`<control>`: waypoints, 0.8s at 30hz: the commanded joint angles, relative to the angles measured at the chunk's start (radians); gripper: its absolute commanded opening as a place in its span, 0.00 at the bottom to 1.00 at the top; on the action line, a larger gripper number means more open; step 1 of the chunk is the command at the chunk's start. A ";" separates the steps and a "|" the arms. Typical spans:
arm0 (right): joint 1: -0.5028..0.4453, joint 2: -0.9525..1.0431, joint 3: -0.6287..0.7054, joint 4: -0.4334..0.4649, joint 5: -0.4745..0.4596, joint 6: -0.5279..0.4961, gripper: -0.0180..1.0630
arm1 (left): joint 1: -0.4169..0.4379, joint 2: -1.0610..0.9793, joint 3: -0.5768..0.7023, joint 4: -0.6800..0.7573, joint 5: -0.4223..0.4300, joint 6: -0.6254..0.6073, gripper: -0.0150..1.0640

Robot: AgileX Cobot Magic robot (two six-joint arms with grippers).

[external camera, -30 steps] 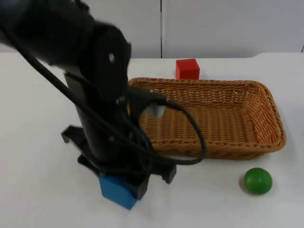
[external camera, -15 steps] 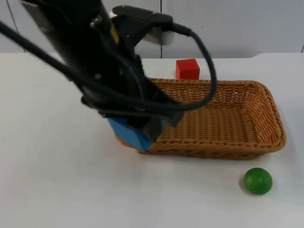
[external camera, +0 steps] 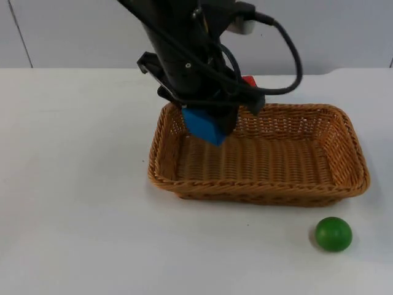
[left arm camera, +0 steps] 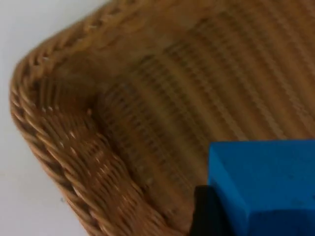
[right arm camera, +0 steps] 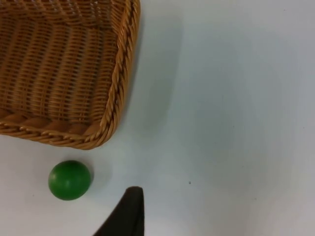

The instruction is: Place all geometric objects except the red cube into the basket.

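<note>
My left gripper point(external camera: 207, 121) is shut on a blue block point(external camera: 204, 125) and holds it in the air over the left end of the wicker basket point(external camera: 352, 145). In the left wrist view the blue block point(left arm camera: 266, 183) hangs above the basket's inner corner point(left arm camera: 54, 132), with a black finger point(left arm camera: 208, 212) against its side. A green ball point(external camera: 333, 233) lies on the table in front of the basket's right end. The red cube point(external camera: 249, 80) peeks out behind the left arm, beyond the basket's far rim. My right gripper point(right arm camera: 129, 214) waits above the table beside the green ball point(right arm camera: 69, 180).
The white table stretches free to the left of and in front of the basket. A grey partition wall closes the far side. The basket's corner point(right arm camera: 120, 73) lies close to the ball.
The left arm has lifted the blue block from the table's front left and carried it back and to the right, over the basket's rim. Ball and basket have stayed put.
</note>
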 commanded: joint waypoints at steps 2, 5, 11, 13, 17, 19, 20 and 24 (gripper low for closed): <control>-0.008 0.000 -0.005 -0.002 -0.009 -0.008 0.99 | 0.023 0.064 -0.061 -0.080 -0.005 0.059 0.01; -0.008 0.000 -0.005 -0.002 -0.017 -0.008 0.99 | 0.023 0.117 -0.096 -0.082 -0.024 0.059 0.01; -0.008 0.000 -0.005 -0.002 -0.019 -0.008 0.99 | 0.019 0.207 -0.135 -0.082 -0.028 0.059 0.18; -0.008 0.000 -0.005 -0.002 -0.019 -0.008 0.99 | 0.019 0.214 -0.135 -0.082 -0.030 0.059 0.24; -0.008 0.000 -0.005 -0.002 -0.019 -0.008 0.99 | 0.019 0.229 -0.135 -0.090 -0.030 0.059 0.55; -0.008 0.000 -0.005 -0.002 -0.019 -0.008 0.99 | 0.019 0.229 -0.135 -0.103 -0.026 0.059 0.62; -0.008 0.000 -0.005 -0.002 -0.019 -0.008 0.99 | 0.019 0.229 -0.135 -0.112 -0.023 0.059 0.69; -0.008 0.000 -0.005 -0.002 -0.020 -0.008 0.99 | 0.019 0.222 -0.135 -0.157 0.002 0.059 0.81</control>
